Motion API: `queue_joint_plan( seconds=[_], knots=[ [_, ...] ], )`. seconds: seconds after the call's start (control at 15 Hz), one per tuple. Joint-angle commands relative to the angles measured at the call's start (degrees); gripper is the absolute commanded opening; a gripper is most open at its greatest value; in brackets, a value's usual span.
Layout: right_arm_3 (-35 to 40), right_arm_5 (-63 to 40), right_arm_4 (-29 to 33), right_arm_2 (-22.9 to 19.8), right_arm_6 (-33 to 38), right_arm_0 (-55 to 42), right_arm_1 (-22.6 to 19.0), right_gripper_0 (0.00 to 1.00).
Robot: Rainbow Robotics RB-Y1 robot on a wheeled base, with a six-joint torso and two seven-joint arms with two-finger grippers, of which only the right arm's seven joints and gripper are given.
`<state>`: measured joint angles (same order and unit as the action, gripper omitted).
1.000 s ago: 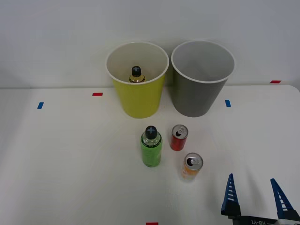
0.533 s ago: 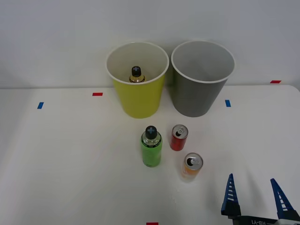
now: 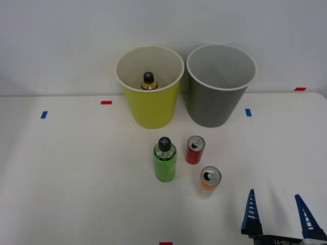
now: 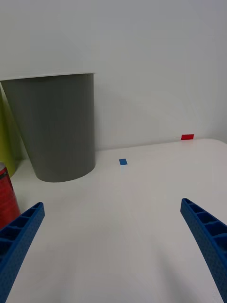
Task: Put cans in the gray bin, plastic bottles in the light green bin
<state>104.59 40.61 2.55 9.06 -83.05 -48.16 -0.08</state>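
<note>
Bright even light, soft shadows (no glare)

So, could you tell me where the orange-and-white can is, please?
In the front view, the orange-and-white can stands on the table, right of the green bottle and nearer the robot than the red can.

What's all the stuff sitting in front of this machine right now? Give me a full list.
light green bin: one, yellow-green with white rim, back of the table, left of the gray one.
gray bin: one, dark gray with white rim, back of the table, nothing visible inside.
yellow bottle: one, black cap, standing inside the light green bin.
green bottle: one, bright green with black cap, upright on the table in front of the light green bin.
red can: one, upright, right of the green bottle.
orange-and-white can: one, upright, nearer the robot than the red can.
tape marks: several, red and blue, scattered on the table.
table: one, white.
right gripper: one, blue ribbed fingers, open, holding nothing, near right corner.
</note>
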Motion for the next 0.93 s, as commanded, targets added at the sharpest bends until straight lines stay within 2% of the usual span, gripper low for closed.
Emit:
queue_joint_plan(
  seconds=[0.07, 0.93],
  knots=[
    [0.0, 0.0, 0.0, 0.0, 0.0, 0.0, 0.0, 1.0],
    [0.0, 0.0, 0.0, 0.0, 0.0, 0.0, 0.0, 1.0]
  ],
)
